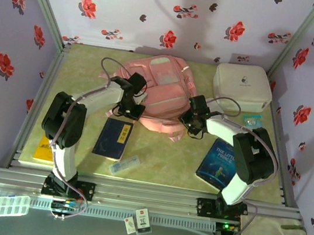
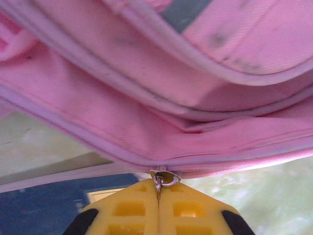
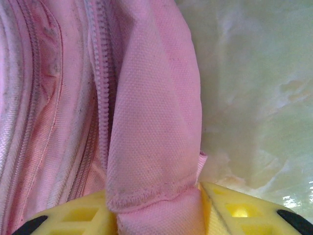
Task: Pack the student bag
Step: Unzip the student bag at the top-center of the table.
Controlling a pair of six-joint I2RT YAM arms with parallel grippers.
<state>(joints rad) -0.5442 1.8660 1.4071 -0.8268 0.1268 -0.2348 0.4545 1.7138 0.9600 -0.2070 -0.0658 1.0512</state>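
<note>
The student bag (image 1: 155, 90), a pink backpack, lies flat at the back middle of the table. My left gripper (image 1: 129, 109) is at its near left edge. In the left wrist view its yellow fingers (image 2: 132, 210) are pressed together on the metal zip pull (image 2: 164, 178), under the bag's pink side (image 2: 146, 112). My right gripper (image 1: 189, 122) is at the bag's near right corner. There a pink strap (image 3: 151, 137) fills the gap between its fingers (image 3: 234, 210), beside an open zip (image 3: 100, 73).
A white hard case (image 1: 241, 89) stands at the back right. A dark blue book (image 1: 114, 137) and a clear pencil case (image 1: 124, 164) lie near the left arm. A yellow book (image 1: 44, 149) lies far left and a blue storybook (image 1: 216, 162) near right.
</note>
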